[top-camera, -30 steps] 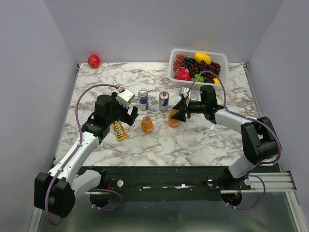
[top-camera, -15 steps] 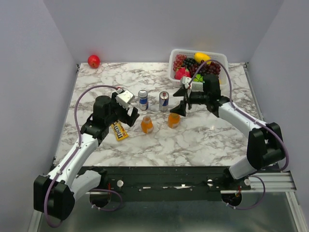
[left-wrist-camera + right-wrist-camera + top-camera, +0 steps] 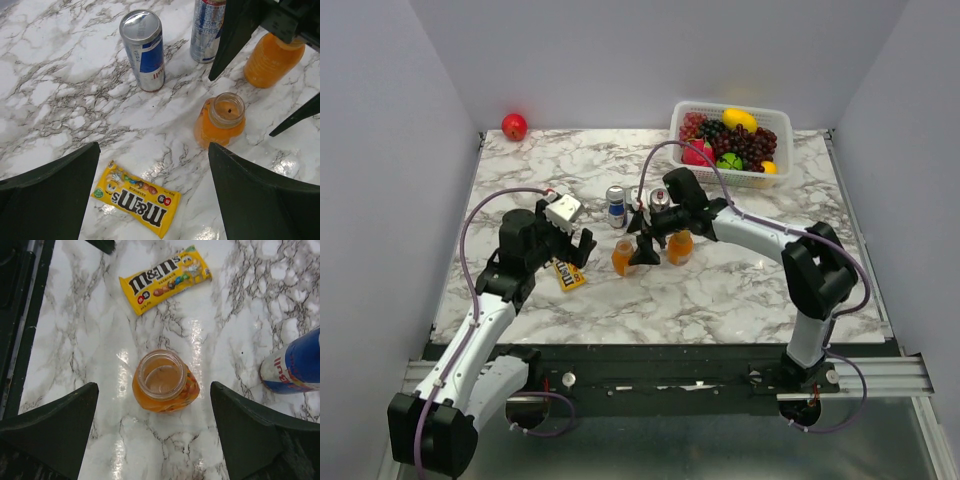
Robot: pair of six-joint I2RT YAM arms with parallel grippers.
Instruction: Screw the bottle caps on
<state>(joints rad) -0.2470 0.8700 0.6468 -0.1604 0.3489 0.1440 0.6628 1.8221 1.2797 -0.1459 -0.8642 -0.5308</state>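
Looking straight down between the spread, empty right jaws at the uncapped orange bottle (image 3: 165, 381) standing upright on the tabletop (image 3: 165, 455), mouth up, dead centre, with the equally spread left jaws farther off to its side.

The second orange bottle (image 3: 270, 62), just beyond the open orange bottle (image 3: 220, 122), has its mouth hidden behind the right gripper (image 3: 242, 106), so capped or not cannot be told. Behind the open orange bottle a drink can (image 3: 206, 30) is cut by the left wrist view's top edge; the right wrist view crops a second can (image 3: 295, 365) beside it.
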